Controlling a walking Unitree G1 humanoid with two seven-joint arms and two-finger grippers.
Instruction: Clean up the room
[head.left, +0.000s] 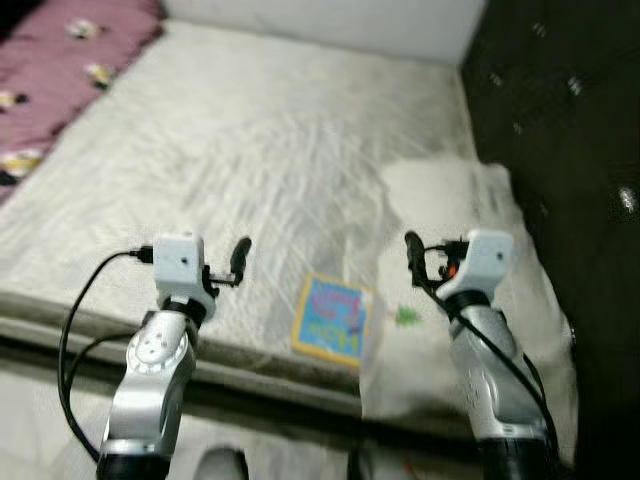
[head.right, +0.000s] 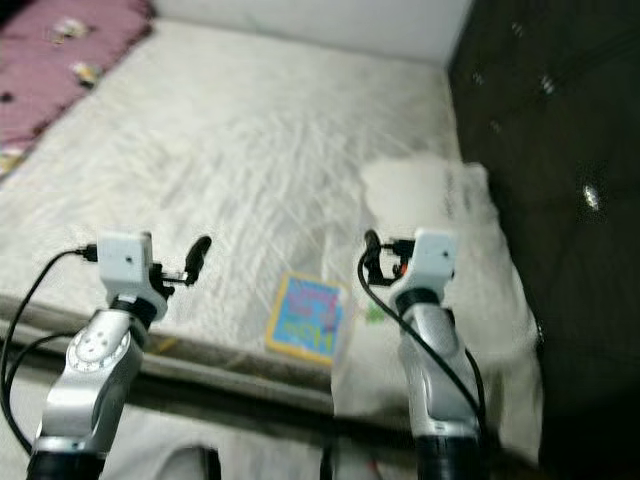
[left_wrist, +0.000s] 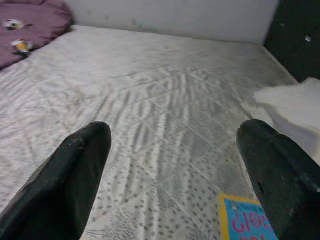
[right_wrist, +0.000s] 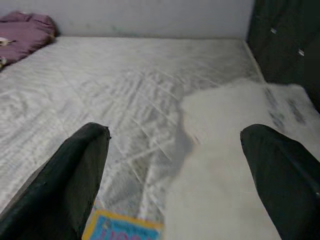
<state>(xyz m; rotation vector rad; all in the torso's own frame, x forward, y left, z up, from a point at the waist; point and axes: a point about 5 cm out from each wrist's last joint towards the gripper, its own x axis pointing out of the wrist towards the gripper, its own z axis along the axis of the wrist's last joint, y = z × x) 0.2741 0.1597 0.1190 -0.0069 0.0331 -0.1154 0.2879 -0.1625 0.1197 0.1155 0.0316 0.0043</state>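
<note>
Blue, yellow-edged book (head.left: 333, 320) flat near mattress (head.left: 250, 160) front edge; white pillow (head.left: 470, 290) just beside it, against dark headboard (head.left: 570, 150).

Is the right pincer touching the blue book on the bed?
Apart. In the left eye view the right pincer hangs above and right of the blue book, with part of the white pillow between them.

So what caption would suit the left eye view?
Two open grippers, left and right, hover above a quilted grey mattress near a blue-and-yellow square book.
</note>
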